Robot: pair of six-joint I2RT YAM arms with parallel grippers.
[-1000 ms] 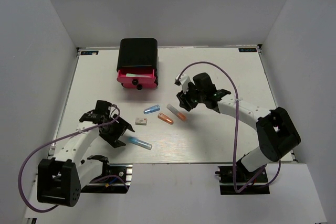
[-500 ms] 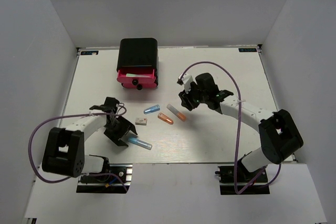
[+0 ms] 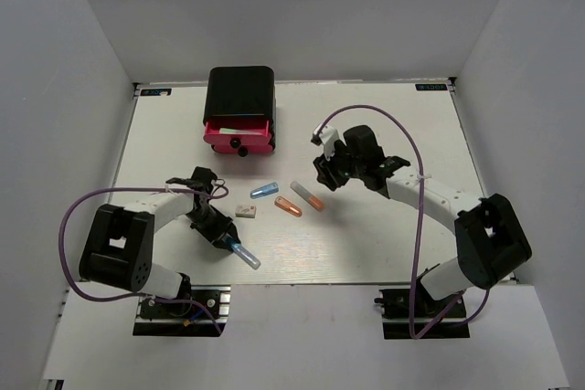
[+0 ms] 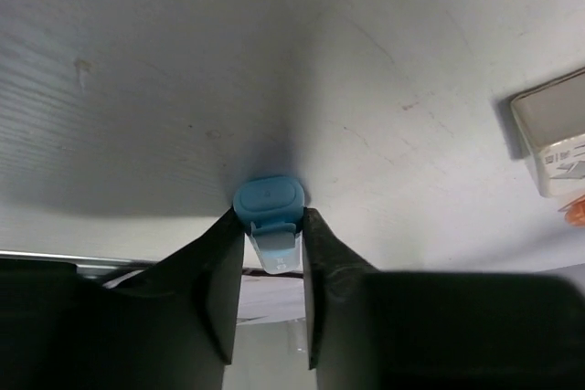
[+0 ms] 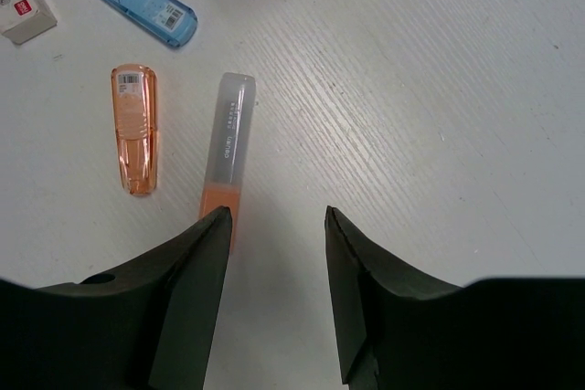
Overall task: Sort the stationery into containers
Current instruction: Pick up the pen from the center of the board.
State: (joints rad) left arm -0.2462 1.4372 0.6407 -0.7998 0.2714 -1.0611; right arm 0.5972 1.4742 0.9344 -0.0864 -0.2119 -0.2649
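Left tool is pinched on the light blue capsule-shaped plastic pen, lower left of centre overhead; right tool hangs wide. Pick step, I judge; next calls for lifting it toward the open pink-red drawer of the black rounded box.

left tool clamped, right tool spread

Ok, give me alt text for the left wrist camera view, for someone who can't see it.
The left gripper is shut on the light blue pen, seen end-on between its two black jaws against the white table. A white block shows at the right edge.
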